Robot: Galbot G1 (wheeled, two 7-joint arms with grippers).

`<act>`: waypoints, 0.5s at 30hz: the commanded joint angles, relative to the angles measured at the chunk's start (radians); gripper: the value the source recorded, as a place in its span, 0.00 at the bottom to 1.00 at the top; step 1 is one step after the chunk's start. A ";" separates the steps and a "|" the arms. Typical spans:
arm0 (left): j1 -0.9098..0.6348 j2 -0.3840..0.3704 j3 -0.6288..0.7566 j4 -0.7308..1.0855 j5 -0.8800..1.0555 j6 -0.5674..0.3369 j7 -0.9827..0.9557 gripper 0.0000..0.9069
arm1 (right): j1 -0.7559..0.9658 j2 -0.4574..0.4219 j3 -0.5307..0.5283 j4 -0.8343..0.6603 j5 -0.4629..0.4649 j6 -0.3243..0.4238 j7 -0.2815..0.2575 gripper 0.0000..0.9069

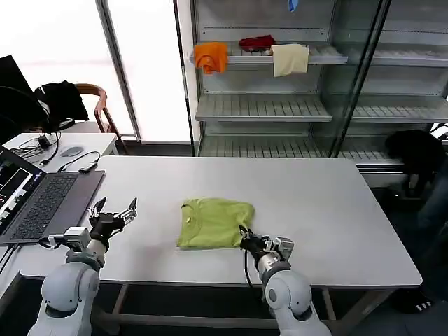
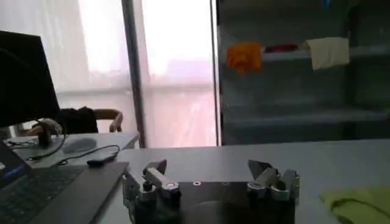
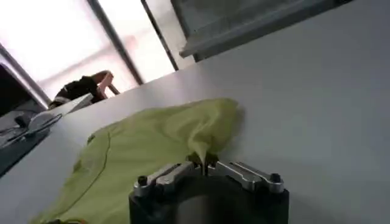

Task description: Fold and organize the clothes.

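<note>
**Grey counter, window bay, shelving**

Laptop [image 1: 42,199] at far left of counter [image 1: 336,203]. Left claw [image 1: 112,211] spread, hovering beside it. Folded lime-green T-shirt [image 1: 213,222] mid-counter; right claw [image 1: 246,238] pinching its near corner. Shelves [image 1: 262,108] behind, holding orange cloth [image 1: 211,56].

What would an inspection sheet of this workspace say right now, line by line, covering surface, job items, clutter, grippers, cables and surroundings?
Surface: white table, mostly bare.
Job's things: lime-green T-shirt, folded into a compact square near the table's front edge.
Clutter: open laptop at the table's left end; mouse on the side desk behind it.
Grippers: right gripper shut on the T-shirt's near right corner; left gripper open, above the table left of the shirt, holding nothing.
Cables: black cable on the side desk.
Surroundings: shelving holding an orange cloth, a red cloth and a cream cloth; chair with a black garment.
</note>
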State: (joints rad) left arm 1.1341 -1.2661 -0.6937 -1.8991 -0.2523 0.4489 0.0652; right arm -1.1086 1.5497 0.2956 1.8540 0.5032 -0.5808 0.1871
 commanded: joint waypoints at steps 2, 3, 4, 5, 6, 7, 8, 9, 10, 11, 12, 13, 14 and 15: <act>0.005 0.001 -0.012 0.001 -0.007 -0.012 0.007 1.00 | -0.063 -0.132 0.125 0.124 0.085 0.000 0.012 0.00; 0.004 -0.001 -0.011 0.001 -0.006 -0.012 0.007 1.00 | -0.075 -0.146 0.142 0.132 0.086 0.000 0.008 0.00; 0.003 -0.004 -0.006 0.001 -0.004 -0.012 0.007 1.00 | -0.083 -0.153 0.152 0.138 0.083 0.001 0.000 0.00; 0.001 -0.007 -0.002 0.001 0.000 -0.012 0.008 1.00 | -0.088 -0.157 0.162 0.140 0.081 0.001 -0.005 0.00; 0.000 -0.011 0.003 0.001 0.003 -0.012 0.008 1.00 | -0.091 -0.159 0.170 0.140 0.075 0.001 -0.013 0.00; -0.001 -0.014 0.005 0.000 0.004 -0.012 0.009 1.00 | -0.094 -0.158 0.178 0.138 0.069 0.001 -0.020 0.00; -0.001 -0.017 0.011 0.000 0.008 -0.012 0.010 1.00 | -0.095 -0.156 0.183 0.137 0.048 0.001 -0.030 0.00; -0.001 -0.020 0.015 -0.001 0.011 -0.012 0.011 1.00 | -0.097 -0.154 0.189 0.136 0.029 0.000 -0.051 1.00; 0.000 -0.022 0.018 -0.001 0.015 -0.013 0.013 1.00 | -0.098 -0.151 0.192 0.135 0.000 0.001 -0.064 1.00; 0.000 -0.024 0.020 -0.002 0.017 -0.013 0.013 1.00 | -0.098 -0.148 0.195 0.133 -0.022 0.001 -0.077 1.00; 0.001 -0.024 0.020 -0.002 0.017 -0.013 0.014 1.00 | -0.099 -0.146 0.196 0.131 -0.038 0.001 -0.086 1.00; 0.002 -0.025 0.020 -0.003 0.017 -0.013 0.014 1.00 | -0.103 -0.145 0.201 0.129 -0.060 0.001 -0.099 1.00; 0.004 -0.026 0.018 -0.005 0.017 -0.013 0.014 1.00 | -0.109 -0.142 0.206 0.129 -0.096 0.001 -0.115 1.00; 0.006 -0.025 0.017 -0.006 0.017 -0.013 0.015 1.00 | -0.110 -0.142 0.207 0.129 -0.111 0.001 -0.121 1.00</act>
State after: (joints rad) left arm 1.1354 -1.2881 -0.6793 -1.9009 -0.2399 0.4382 0.0796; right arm -1.1832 1.4438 0.4366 1.9499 0.5219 -0.5808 0.1503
